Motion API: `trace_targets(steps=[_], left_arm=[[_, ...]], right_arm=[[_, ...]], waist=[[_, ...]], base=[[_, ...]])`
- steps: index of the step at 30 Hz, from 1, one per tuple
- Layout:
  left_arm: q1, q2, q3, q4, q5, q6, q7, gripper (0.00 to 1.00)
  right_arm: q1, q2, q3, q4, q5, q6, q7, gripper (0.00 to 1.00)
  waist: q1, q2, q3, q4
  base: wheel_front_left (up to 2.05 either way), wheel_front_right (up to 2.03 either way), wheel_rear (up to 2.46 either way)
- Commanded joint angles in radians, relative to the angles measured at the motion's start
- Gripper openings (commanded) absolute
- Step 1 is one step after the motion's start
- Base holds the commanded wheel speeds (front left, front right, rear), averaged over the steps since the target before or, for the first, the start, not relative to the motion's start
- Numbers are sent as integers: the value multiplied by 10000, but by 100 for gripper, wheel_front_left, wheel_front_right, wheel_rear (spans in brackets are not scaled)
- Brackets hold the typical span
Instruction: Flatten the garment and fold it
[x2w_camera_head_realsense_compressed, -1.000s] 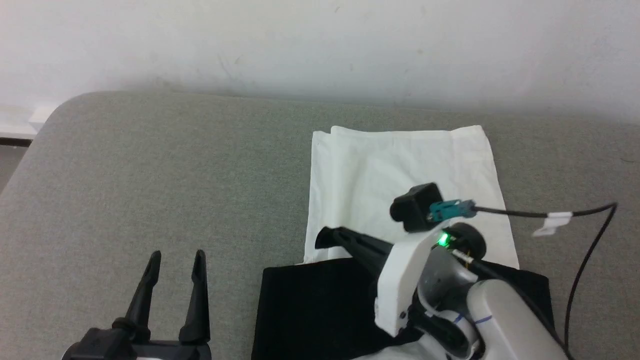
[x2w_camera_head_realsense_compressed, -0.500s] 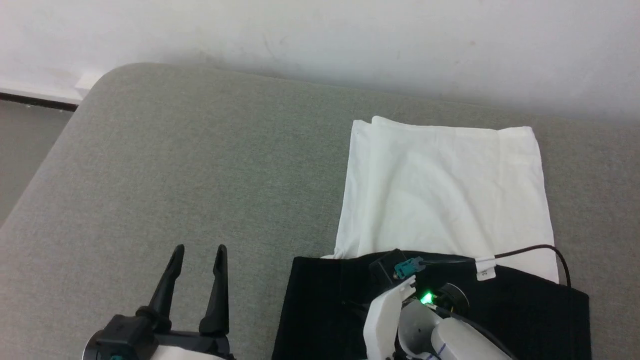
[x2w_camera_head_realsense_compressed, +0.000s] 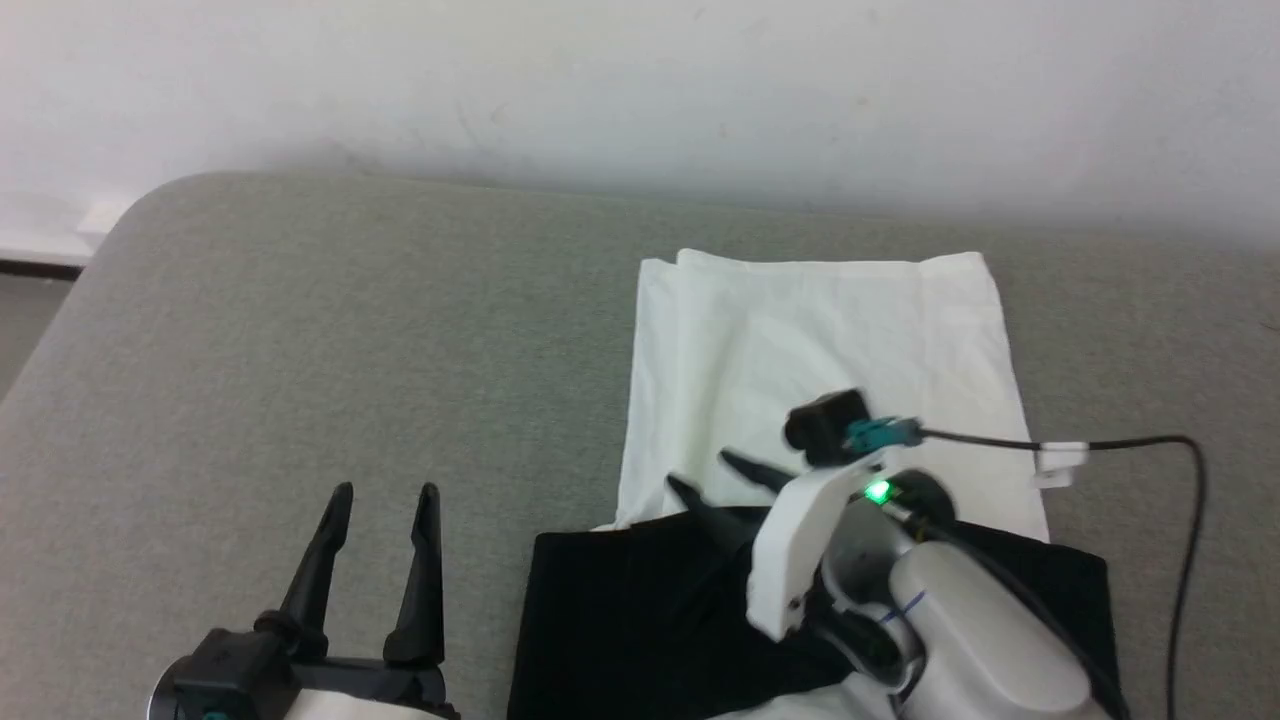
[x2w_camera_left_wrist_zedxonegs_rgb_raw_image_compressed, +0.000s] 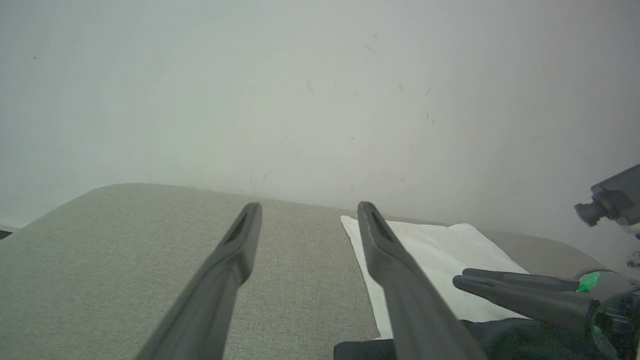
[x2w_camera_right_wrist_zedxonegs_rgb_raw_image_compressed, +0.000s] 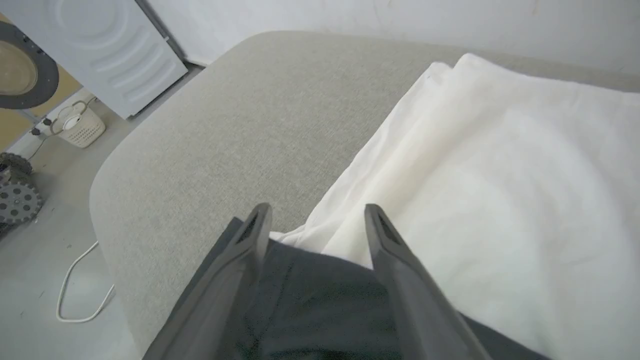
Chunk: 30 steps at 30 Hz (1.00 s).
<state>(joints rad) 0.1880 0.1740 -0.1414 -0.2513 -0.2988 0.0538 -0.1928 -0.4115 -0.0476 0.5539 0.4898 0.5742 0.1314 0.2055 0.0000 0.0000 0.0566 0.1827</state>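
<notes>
While the garment (x2w_camera_head_realsense_compressed: 820, 340) lies folded right of centre in the head view, long axis running top to bottom, my right gripper (x2w_camera_head_realsense_compressed: 700, 470) hangs spread and empty over its white-black boundary; my left gripper (x2w_camera_head_realsense_compressed: 385, 492), likewise spread, stands well apart, lower left.

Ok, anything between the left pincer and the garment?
No, just bare grey cushion between the left pincer and the garment, seen in the head view.

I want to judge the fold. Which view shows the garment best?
Head view: the garment lies almost whole, white part beyond black, the right arm covering some. Right wrist view crops it to one edge; left wrist view catches a slanted strip.
</notes>
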Motion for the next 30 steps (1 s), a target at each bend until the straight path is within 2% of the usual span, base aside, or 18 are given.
trace_targets(steps=[1, 6, 11, 15, 21, 30], left_arm=[[-38, 65, 23, -84, -11, 14, -18, 100], [-147, 136, -59, -182, 42, -16, 5, 100], [-229, 202, -158, -220, 100, -59, 0, 100], [-179, 230, -236, -214, 144, -83, -77, 100], [130, 197, -371, -86, 247, -109, -326, 100], [586, 198, -510, 453, 274, -9, -322, 100]], right_arm=[[-31, -26, -536, -193, -425, -7, -246, 100], [994, -26, -2976, -1709, -1736, -7, -900, 100], [2647, -26, -5601, -4238, -2775, -7, -1528, 100], [3921, -26, -6950, -6054, -3271, -7, -2159, 100], [5238, -26, -7280, -7000, -3330, -7, -3004, 100], [6225, -26, -7209, -6793, -3243, -7, -3602, 100]], waist=[[0, 0, -76, -534], [0, 0, 19, -961], [0, 0, 86, -1308], [0, 0, 163, -1567], [0, 0, 101, -1852], [0, 0, -101, -1971]], base=[[0, 0, 0], [0, 0, 0], [0, 0, 0], [0, 0, 0], [0, 0, 0], [0, 0, 0]])
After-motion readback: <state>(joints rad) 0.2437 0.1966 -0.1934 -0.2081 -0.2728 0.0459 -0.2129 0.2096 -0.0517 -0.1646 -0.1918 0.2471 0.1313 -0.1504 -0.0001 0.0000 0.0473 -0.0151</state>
